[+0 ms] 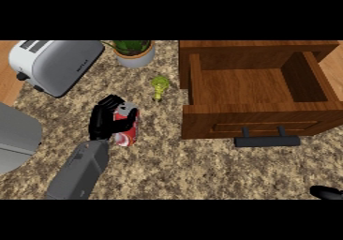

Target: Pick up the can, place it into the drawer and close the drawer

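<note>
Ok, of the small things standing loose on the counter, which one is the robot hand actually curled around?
The red can: the left robot hand is curled around it. The small green item and the potted plant stand apart, untouched, farther back.

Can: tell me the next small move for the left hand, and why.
Probably lift the can off the counter and start carrying it right toward the open drawer. The left hand is already curled round the can, which still sits low by the counter, and the drawer stands open with bare space inside. The right hand shows only at the lower right edge.
</note>
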